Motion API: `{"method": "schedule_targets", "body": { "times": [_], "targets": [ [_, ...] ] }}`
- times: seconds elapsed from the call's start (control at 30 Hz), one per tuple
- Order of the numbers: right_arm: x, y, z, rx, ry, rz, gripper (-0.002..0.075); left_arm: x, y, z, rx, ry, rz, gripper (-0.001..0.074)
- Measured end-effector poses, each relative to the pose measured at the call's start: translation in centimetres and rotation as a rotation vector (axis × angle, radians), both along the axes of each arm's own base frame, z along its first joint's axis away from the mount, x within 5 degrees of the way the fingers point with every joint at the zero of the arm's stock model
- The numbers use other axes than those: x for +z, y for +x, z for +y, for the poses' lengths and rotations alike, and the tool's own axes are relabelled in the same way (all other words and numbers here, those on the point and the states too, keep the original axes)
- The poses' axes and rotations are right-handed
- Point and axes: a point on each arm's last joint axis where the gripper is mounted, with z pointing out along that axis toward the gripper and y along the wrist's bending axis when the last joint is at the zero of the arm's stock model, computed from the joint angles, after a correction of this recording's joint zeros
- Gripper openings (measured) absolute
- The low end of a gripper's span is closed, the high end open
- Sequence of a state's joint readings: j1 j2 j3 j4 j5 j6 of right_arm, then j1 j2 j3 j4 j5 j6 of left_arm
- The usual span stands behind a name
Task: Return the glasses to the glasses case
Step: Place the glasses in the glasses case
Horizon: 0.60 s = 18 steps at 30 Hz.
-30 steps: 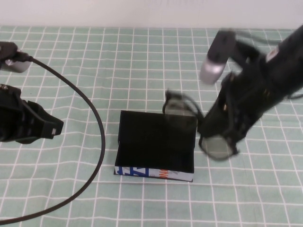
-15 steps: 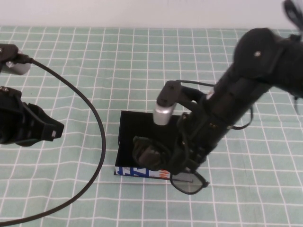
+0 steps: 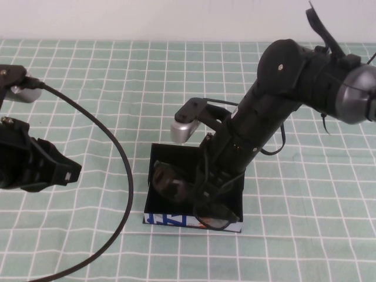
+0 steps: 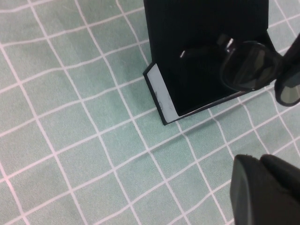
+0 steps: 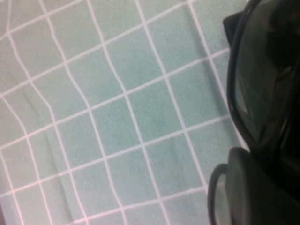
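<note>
High view: the glasses [image 3: 176, 187] are being held over the open glasses case [image 3: 194, 191] by the right end effector [image 3: 207, 187], which is clenched on the frame near its middle. One lens is hanging inside the case's black hollow, while the other lens is hanging past the case's printed long wall, on the robot's side of the case. The glasses are therefore not yet lying in the case, and the lowering step is judged to be under way.

To do this step well, the frame should be turned until its long side is running along the long side of the case, and the overhanging lens should be brought back inside the printed wall before anything is lowered further. The descent should be kept slow, since a lens rim is likely to be caught on the wall edge and the light case could be tipped or dragged across the table [image 3: 117, 88]. The grip should be loosened only once both lenses are resting inside the case.

The left end effector [image 3: 44, 170] is being kept well to the left of the case, apart from it; it is clenched, with nothing held.

Counted: one pair of glasses, one case, two end effectors.
</note>
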<state>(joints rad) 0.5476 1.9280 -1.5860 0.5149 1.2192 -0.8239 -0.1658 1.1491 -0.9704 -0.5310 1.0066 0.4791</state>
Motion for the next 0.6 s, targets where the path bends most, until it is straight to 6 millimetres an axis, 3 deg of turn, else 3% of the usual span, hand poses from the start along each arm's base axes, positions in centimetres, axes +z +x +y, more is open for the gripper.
{"method": "schedule_targets", "body": {
  "times": [0.6],
  "targets": [
    [-0.78, 0.44, -0.72, 0.015, -0.101, -0.044, 0.0036, -0.01, -0.02, 0.00, -0.001, 0.000, 0.002, -0.0005]
  ]
}}
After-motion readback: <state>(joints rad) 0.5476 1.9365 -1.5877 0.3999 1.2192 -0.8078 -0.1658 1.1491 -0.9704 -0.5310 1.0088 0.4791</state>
